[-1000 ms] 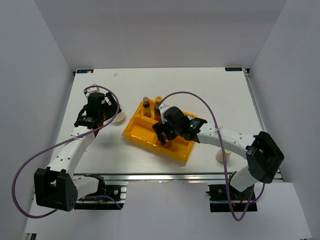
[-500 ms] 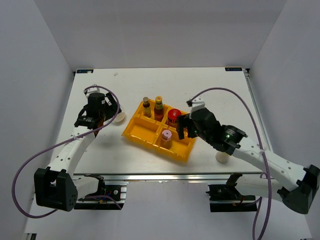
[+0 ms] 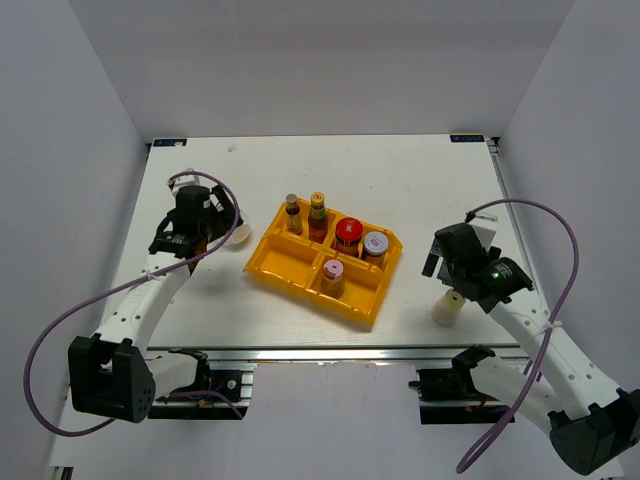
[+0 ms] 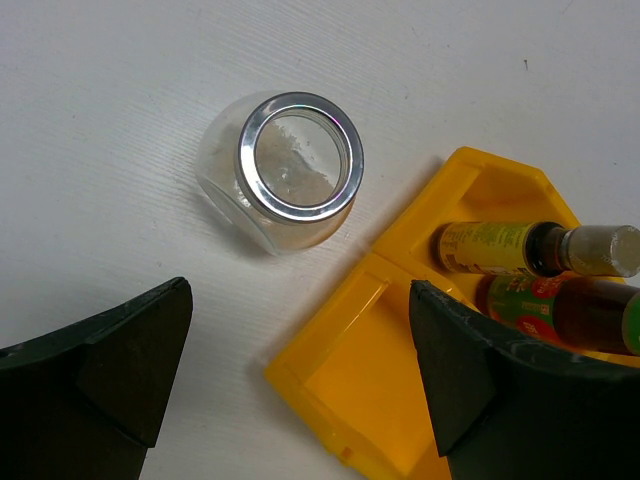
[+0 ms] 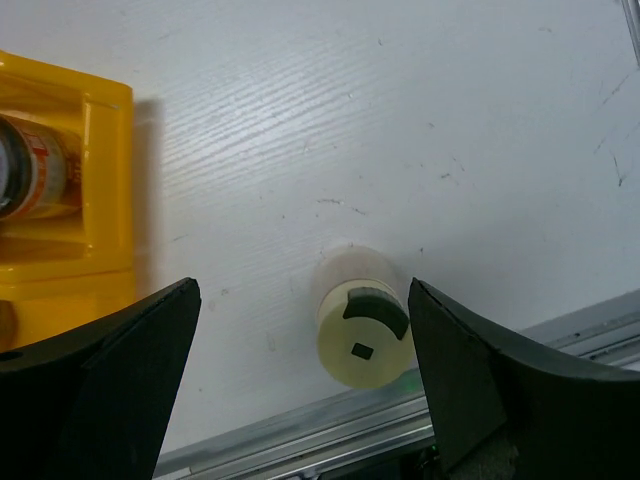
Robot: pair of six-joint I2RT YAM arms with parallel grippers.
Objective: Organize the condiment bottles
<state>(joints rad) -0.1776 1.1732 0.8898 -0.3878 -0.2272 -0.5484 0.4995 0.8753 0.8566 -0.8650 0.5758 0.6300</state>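
Note:
The yellow tray (image 3: 300, 268) holds two slim brown bottles (image 3: 292, 212) (image 3: 318, 212), a red-capped jar (image 3: 347, 233), a silver-lidded jar (image 3: 375, 243) and a pink-capped bottle (image 3: 333, 272). A clear glass jar (image 4: 290, 165) with white contents stands on the table left of the tray, also in the top view (image 3: 237, 235). My left gripper (image 4: 300, 370) is open and empty above the tray's left corner (image 4: 400, 350), just short of the jar. A pale-yellow-capped bottle (image 5: 362, 330) stands near the front edge, also in the top view (image 3: 447, 307). My right gripper (image 5: 300, 370) is open above it, a finger on each side.
The metal front rail of the table (image 5: 330, 430) runs just in front of the pale-yellow-capped bottle. The tray's right wall (image 5: 100, 180) is to the left of my right gripper. The tray's near-left compartment (image 4: 380, 370) holds nothing.
My right arm has pulled back from the tray to the right and now hovers over the pale-yellow-capped bottle. The silver-lidded jar now shows in the tray. The left arm has not moved.

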